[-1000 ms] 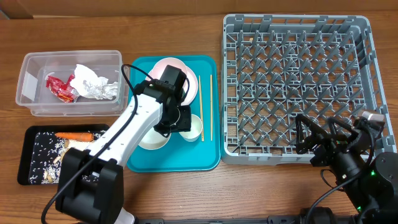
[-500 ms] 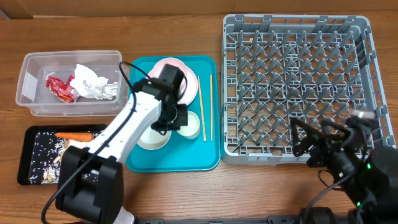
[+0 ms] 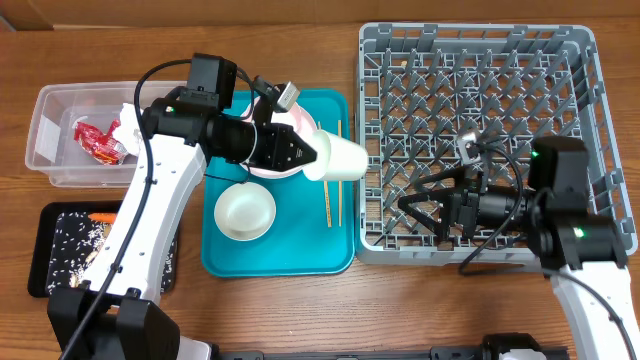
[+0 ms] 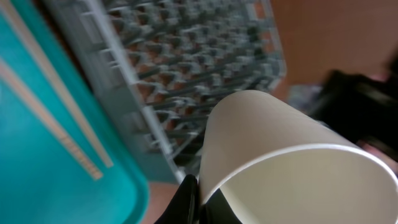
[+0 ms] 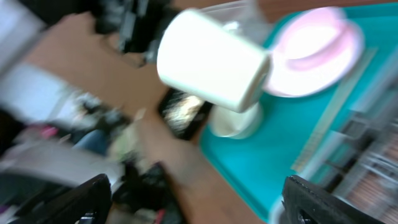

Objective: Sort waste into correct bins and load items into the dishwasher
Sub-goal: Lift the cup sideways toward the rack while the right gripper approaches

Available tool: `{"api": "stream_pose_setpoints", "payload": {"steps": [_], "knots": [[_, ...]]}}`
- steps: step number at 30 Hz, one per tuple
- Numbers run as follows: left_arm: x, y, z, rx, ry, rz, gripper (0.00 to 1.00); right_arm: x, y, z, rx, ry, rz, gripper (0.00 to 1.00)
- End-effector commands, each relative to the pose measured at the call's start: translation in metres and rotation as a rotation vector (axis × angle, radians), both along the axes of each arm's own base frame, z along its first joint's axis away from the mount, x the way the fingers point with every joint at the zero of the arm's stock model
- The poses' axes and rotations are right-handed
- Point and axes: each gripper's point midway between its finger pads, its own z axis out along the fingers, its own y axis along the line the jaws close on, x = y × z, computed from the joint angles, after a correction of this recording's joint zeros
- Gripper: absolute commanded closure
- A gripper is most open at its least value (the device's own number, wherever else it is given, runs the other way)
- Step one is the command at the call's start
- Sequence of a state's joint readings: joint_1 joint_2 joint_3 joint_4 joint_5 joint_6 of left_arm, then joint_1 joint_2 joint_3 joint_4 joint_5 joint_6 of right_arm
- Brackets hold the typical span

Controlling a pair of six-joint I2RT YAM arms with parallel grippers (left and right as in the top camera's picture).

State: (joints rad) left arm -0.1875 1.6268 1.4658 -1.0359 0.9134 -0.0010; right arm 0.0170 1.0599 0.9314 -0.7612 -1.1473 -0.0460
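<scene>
Small white cup (image 3: 335, 158): held on its side above the teal tray (image 3: 290, 255)'s right edge, mid-tabletop, beside the grey dish rack (image 3: 590, 120); left hand (image 3: 312, 160) clamped on its rim, base aimed at right hand (image 3: 418, 200), spread wide over the rack's near-left corner, seemingly awaiting handover

I see small white cup (image 3: 343, 158) in air over right edge of teal tray (image 3: 290, 245), tipped on side, rim pinched by left gripper (image 3: 312, 159), base toward grey dish rack (image 3: 470, 120). Rack holds nothing I can make out. One whitish bowl (image 3: 246, 211) upright on tray; pale pink plate (image 3: 302, 128) behind it, mostly hidden. Chopsticks (image 3: 327, 202) lie lengthwise near tray's right rim. Clear tub (image 3: 55, 135) holds red wrapper (image 3: 95, 141) and crumpled paper (image 3: 127, 113). Black tray (image 3: 45, 285) carries carrot (image 3: 101, 215) and beige scraps (image 3: 72, 250)
</scene>
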Motion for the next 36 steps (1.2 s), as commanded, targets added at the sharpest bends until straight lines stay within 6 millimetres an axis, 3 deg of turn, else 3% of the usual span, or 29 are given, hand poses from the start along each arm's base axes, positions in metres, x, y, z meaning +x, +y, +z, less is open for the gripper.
{"api": "stream_pose_setpoints", "payload": {"steps": [1, 6, 17, 21, 36], "knots": [[-0.021, -0.022, 0.052, -0.289, -0.09, -0.176, 0.96, -0.02, 0.015, 0.027, 0.178, -0.146, 0.231, 0.06], [-0.035, -0.032, 0.074, -0.423, -0.135, -0.265, 0.96, -0.01, 0.021, 0.012, 0.177, -0.141, 0.264, 0.04], [-0.043, -0.043, 0.071, -0.412, -0.139, -0.304, 0.96, -0.024, 0.04, 0.031, 0.257, -0.333, 0.425, 0.04], [-0.048, -0.049, 0.071, -0.41, -0.143, -0.331, 0.96, -0.026, 0.041, 0.039, 0.285, -0.405, 0.463, 0.11], [-0.047, -0.053, 0.059, -0.338, -0.157, -0.329, 0.96, -0.016, 0.042, 0.054, 0.277, -0.466, 0.473, 0.22]]}}
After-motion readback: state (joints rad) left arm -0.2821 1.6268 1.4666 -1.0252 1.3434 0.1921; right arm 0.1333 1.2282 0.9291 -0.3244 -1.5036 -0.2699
